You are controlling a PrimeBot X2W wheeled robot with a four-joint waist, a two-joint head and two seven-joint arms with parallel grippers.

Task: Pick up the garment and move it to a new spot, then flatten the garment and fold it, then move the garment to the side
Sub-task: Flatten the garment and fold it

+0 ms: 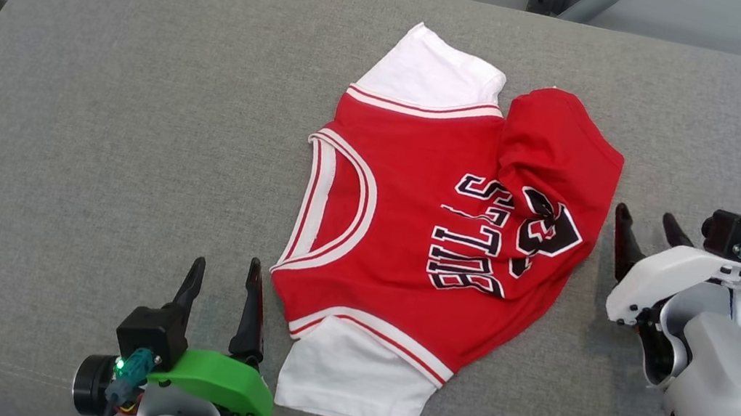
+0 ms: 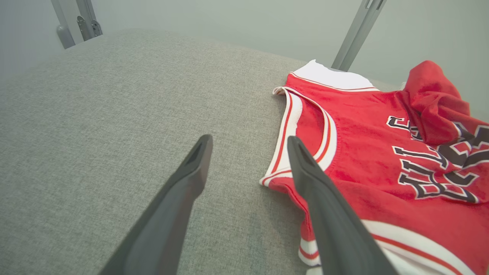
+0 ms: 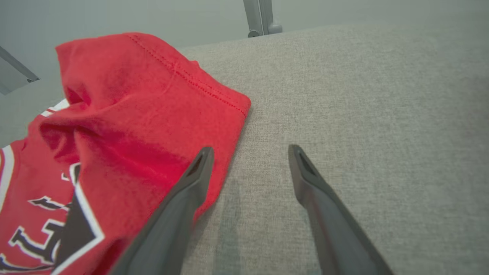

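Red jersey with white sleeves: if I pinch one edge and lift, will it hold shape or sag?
Probably floppy: the red jersey with white sleeves has its hem flap slumped over itself in soft creases, so a one-edge lift would likely sag. It looks thin and light. Pushed, it may bunch rather than slide on the textured grey fabric surface.

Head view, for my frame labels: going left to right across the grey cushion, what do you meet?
In order: left gripper, open → red and white basketball jersey → right gripper, open.
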